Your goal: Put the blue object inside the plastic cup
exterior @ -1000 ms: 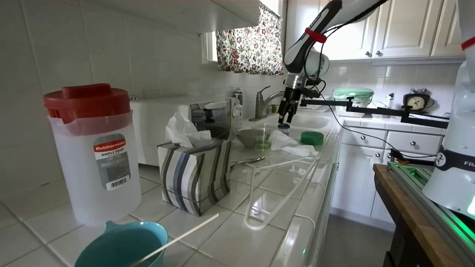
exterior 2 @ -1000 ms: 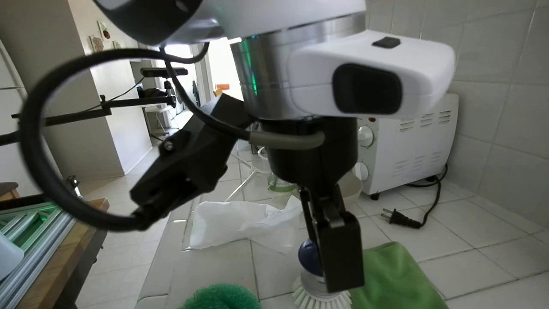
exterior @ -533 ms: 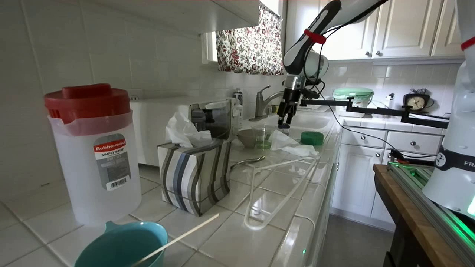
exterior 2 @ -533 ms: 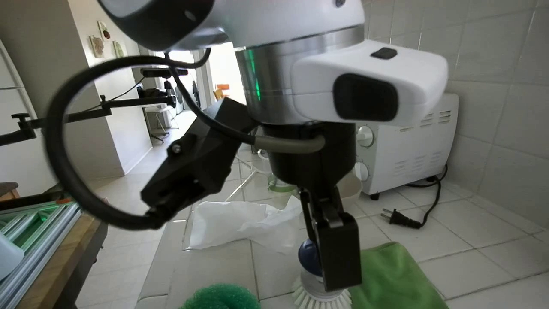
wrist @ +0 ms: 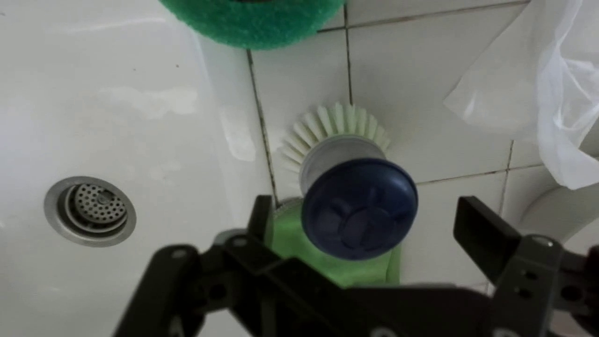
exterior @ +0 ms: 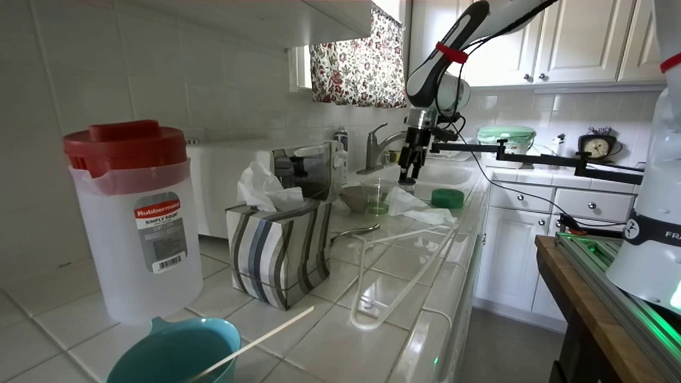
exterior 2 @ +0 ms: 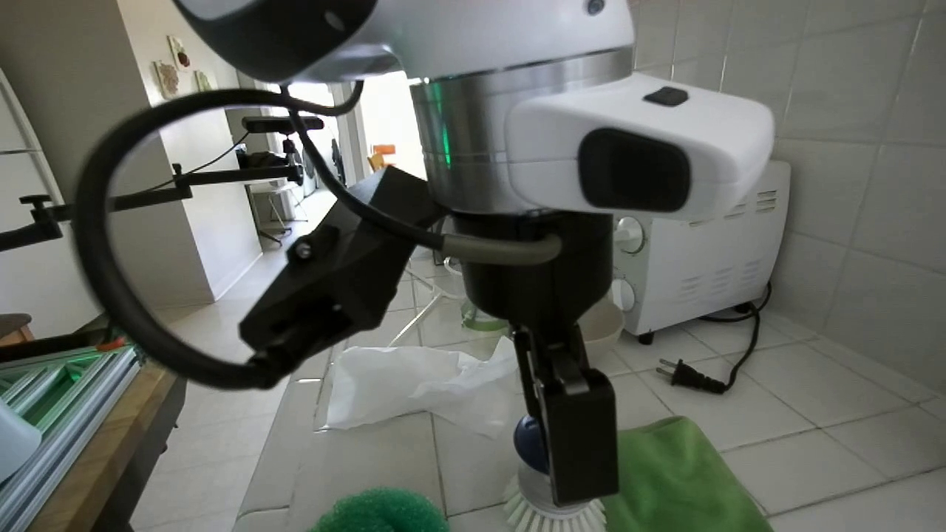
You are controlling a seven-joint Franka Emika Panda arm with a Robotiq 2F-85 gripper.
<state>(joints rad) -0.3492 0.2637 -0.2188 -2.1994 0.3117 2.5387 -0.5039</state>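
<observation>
The blue object is a brush with a dark blue round knob (wrist: 359, 208), a clear neck and pale bristles. It stands bristles-down on the counter beside the sink; its knob shows in both exterior views (exterior: 407, 181) (exterior 2: 529, 443). My gripper (wrist: 368, 210) is open, its fingers on either side of the knob, with a gap to each finger in the wrist view. In an exterior view the near finger of the gripper (exterior 2: 569, 458) partly hides the brush. The clear plastic cup (exterior: 377, 192), greenish near its base, stands on the counter beyond crumpled white paper, also seen partly behind the gripper (exterior 2: 480, 318).
A green scrubber (wrist: 262, 23), a green cloth (exterior 2: 680, 480) and the white paper (exterior 2: 414, 388) lie around the brush. A bowl (exterior: 354, 198) stands beside the cup. The sink (wrist: 140, 93) borders the brush. A tissue box (exterior: 279, 250) and hanger (exterior: 393, 314) are farther along.
My gripper has come down slightly around the brush knob. The brush and the cup have not moved.
</observation>
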